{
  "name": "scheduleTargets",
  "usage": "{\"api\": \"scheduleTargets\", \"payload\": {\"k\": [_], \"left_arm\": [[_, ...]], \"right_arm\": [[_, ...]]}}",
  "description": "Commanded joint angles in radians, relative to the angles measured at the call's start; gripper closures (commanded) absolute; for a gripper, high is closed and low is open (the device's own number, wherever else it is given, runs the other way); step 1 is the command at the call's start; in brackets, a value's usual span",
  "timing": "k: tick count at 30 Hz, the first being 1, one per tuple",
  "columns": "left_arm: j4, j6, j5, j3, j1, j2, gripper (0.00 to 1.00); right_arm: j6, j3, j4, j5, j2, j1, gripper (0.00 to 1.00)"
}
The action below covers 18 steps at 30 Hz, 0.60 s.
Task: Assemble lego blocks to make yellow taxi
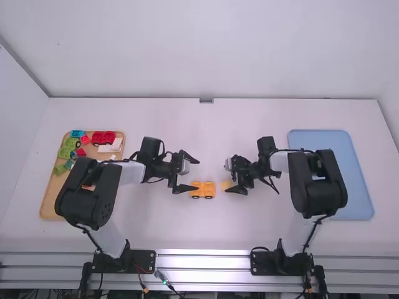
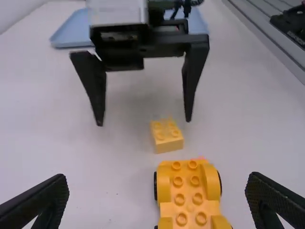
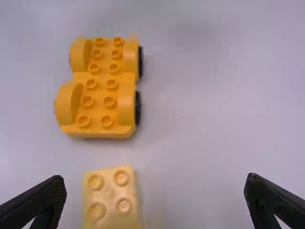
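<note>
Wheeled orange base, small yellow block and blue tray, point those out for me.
Wheeled orange base [image 3: 98, 94]: right wrist view, its studded top.
Small yellow block [image 2: 167, 133]: left wrist view, its studded top.
Blue tray [image 1: 321, 139]: high view, bare surface near its far edge.

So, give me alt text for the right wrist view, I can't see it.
A small yellow block with four studs lies near a larger orange-yellow car base with black wheels on a white table; the open right gripper hovers above.

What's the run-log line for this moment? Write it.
left gripper: open, near wheeled base | right gripper: open, near yellow block | block: apart from base
</note>
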Motion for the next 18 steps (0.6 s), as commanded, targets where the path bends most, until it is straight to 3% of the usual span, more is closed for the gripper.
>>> {"api": "scheduleTargets", "payload": {"k": [1,7,13,16,18], "left_arm": [[0.056,-0.104,0.017,-0.037,-0.003,0.005,0.01],[0.187,-0.229,-0.035,-0.079,-0.003,0.005,0.01],[0.209,-0.227,-0.029,-0.093,-0.003,0.005,0.01],[0.209,-0.227,-0.030,-0.091,-0.003,0.005,0.01],[0.208,-0.228,-0.032,-0.091,-0.003,0.005,0.01]], "right_arm": [[-0.104,-0.005,-0.031,-0.048,0.042,-0.019,0.02],[-0.119,-0.006,-0.008,-0.051,0.079,-0.026,0.14],[-0.061,-0.006,0.051,-0.039,0.124,-0.010,0.28],[-0.061,-0.006,0.048,-0.031,0.134,-0.014,0.51],[-0.060,-0.006,0.048,-0.032,0.134,-0.014,0.60]]}}
